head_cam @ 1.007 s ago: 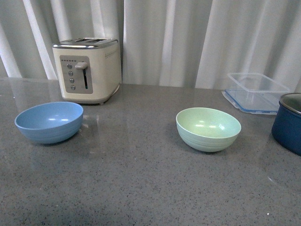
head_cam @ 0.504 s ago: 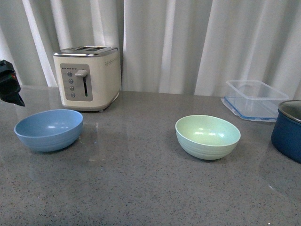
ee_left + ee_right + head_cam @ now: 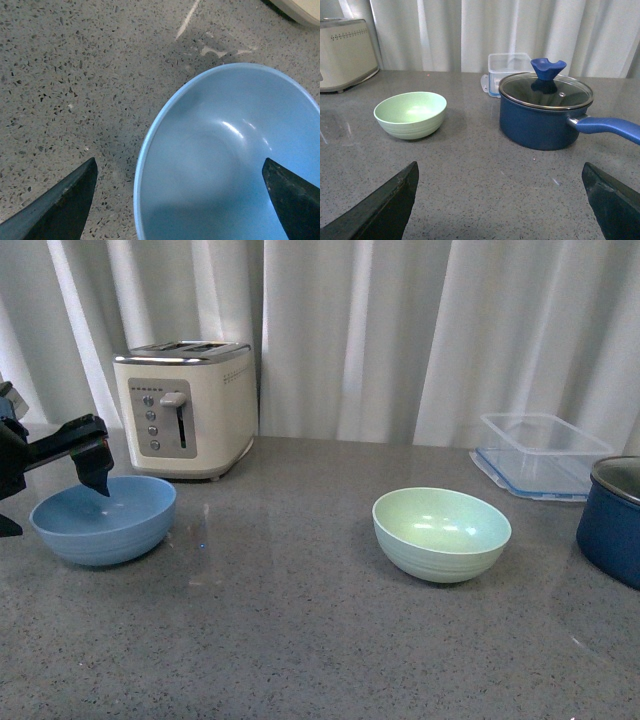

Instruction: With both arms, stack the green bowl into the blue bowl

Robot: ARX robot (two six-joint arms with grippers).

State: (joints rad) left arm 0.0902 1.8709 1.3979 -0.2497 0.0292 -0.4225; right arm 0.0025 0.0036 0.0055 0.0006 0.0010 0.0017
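L gripper is at the far left edge of the front view, over the blue bowl. Its jaws are spread wide. In the L wrist view one fingertip is over bare counter outside the rim and the other is over the bowl's inside, so the rim sits btwn them. Can't tell if either tip touches the bowl. Nothing is held.

Blue bowl sits upright on the grey speckled counter at left, just in front of the cream toaster, w/ a small gap btwn them. Bowl is empty inside.

Green bowl sits upright right of centre, well apart from the blue bowl and not stacked. It's empty too, and no arm is near it in the front view.

R gripper shows only in its own wrist view. Both dark fingertips are at the frame's lower corners, spread wide apart w/ nothing btwn them but counter. It's nearer than the green bowl and well short of it.

Navy pot w/ glass lid and blue knob is right of the green bowl, its handle pointing right. Clear plastic container is farther back, by the white curtain.
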